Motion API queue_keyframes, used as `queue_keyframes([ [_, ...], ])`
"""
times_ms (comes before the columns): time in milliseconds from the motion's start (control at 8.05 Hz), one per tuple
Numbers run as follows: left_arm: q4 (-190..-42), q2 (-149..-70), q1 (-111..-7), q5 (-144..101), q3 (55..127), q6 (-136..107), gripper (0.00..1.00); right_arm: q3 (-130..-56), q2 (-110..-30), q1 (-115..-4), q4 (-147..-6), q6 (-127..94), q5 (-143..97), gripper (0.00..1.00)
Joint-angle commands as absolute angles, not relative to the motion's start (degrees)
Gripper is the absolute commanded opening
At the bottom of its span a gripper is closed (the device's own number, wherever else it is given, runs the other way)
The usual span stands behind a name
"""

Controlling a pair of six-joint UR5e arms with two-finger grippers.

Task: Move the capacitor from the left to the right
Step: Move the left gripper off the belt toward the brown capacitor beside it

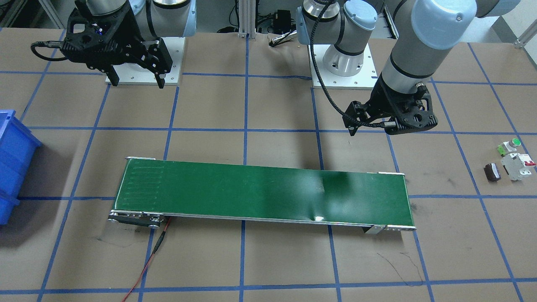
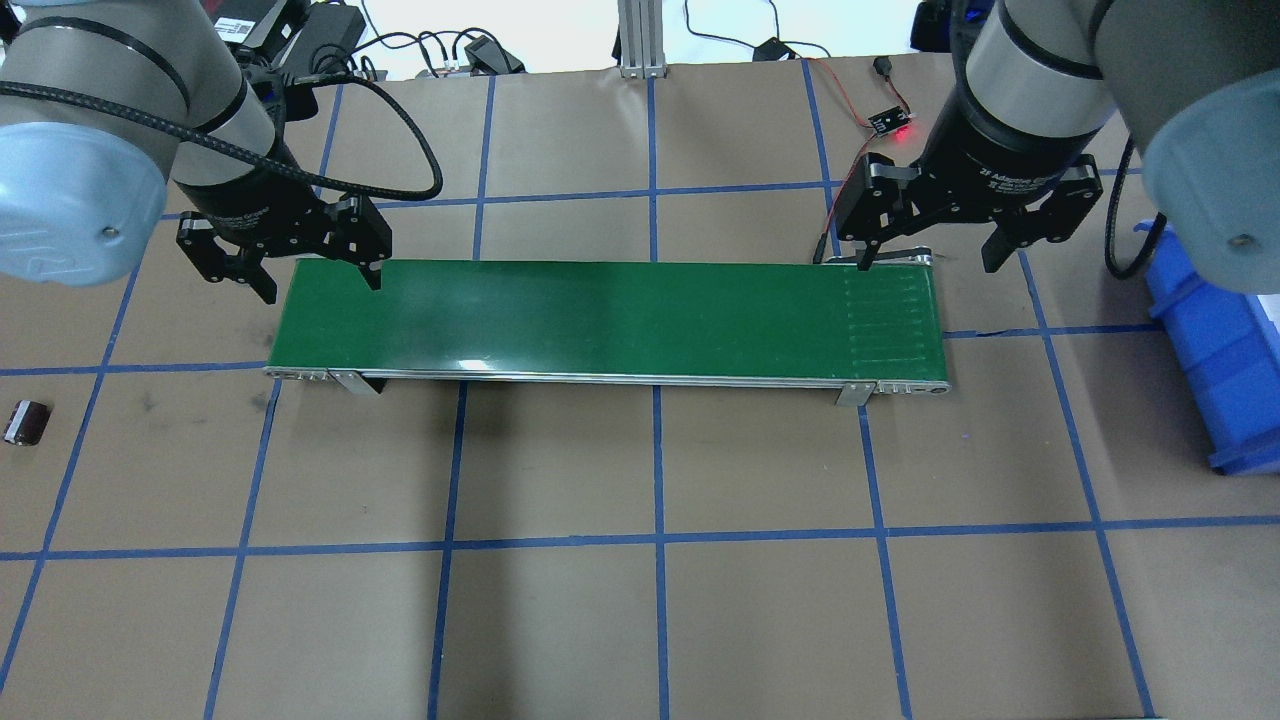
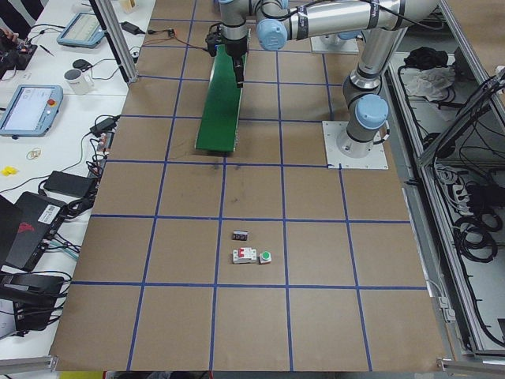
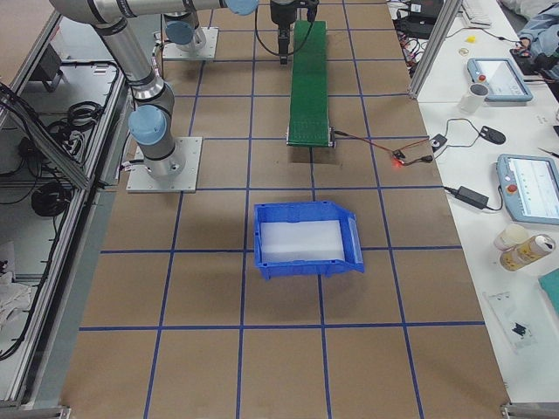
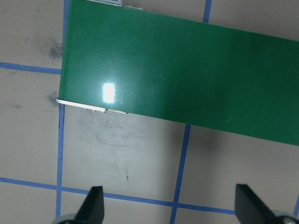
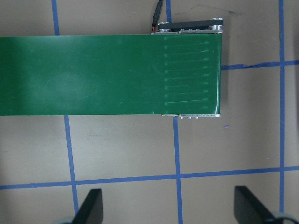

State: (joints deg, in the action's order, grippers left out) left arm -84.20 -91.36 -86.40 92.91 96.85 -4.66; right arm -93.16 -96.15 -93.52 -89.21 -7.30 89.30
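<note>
Capacitor (image 1: 492,172) lies on the bench (image 2: 700,620) at my left end, just beside the breaker (image 1: 518,165). My left fingers (image 2: 371,272), spread and empty, hover well apart over the belt (image 2: 600,320); my right fingers (image 2: 866,240) are likewise spread. Recommended: I straddle its barrel squarely, clearing the breaker.

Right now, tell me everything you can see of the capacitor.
The capacitor is a small, stubby, dark brown-black cylinder with a paler band at one end. It lies on its side on the brown-papered table, on the robot's left, past the end of the green conveyor. The white breaker stands just beside it, a slim gap between. Only the table touches it; the open left gripper hangs well away.
</note>
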Motion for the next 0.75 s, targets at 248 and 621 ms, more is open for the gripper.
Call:
queue_keyframes([
  [248, -84.2, -91.1, -84.7, 93.7, 96.7, -1.0, 1.0, -93.2, -96.2, -93.5, -89.2, -7.3, 89.3, 1.0],
  [621, -85.0, -91.7, -70.8, 93.7, 96.3, 8.2, 1.0, -93.2, -96.2, -93.5, -89.2, -7.3, 89.3, 1.0],
])
